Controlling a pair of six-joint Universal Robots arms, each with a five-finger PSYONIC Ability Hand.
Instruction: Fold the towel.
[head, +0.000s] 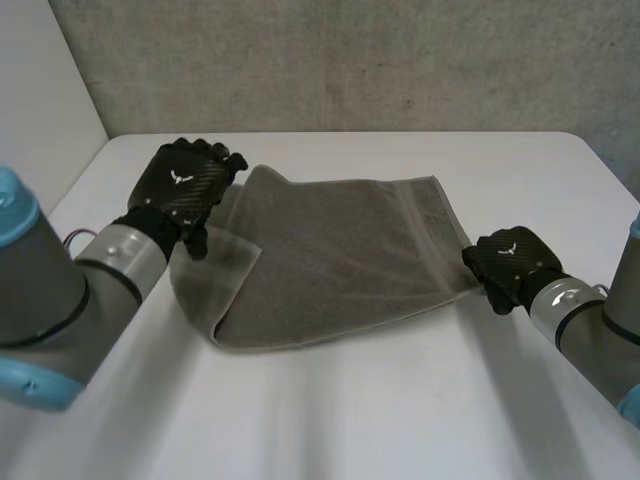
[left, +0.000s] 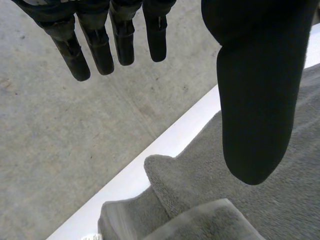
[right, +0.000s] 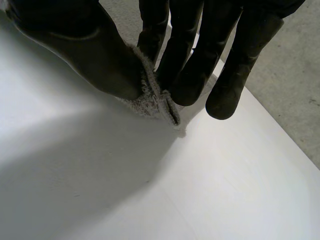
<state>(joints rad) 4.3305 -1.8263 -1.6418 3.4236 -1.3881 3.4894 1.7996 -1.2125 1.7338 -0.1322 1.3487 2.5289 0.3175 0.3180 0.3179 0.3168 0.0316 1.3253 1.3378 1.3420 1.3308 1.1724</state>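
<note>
Grey towel (head: 340, 260) lies on the white counter (head: 400, 400); the right hand (head: 510, 262) has its fingers clamped on a corner, and the left hand (head: 185, 185) holds its fingers apart over the opposite edge.

The white bench (head: 400, 420) carries one grey towel (head: 340, 260), spread across its middle, nearer the far edge than the near one. The towel's left end is doubled over itself, toward the near left corner.
</note>
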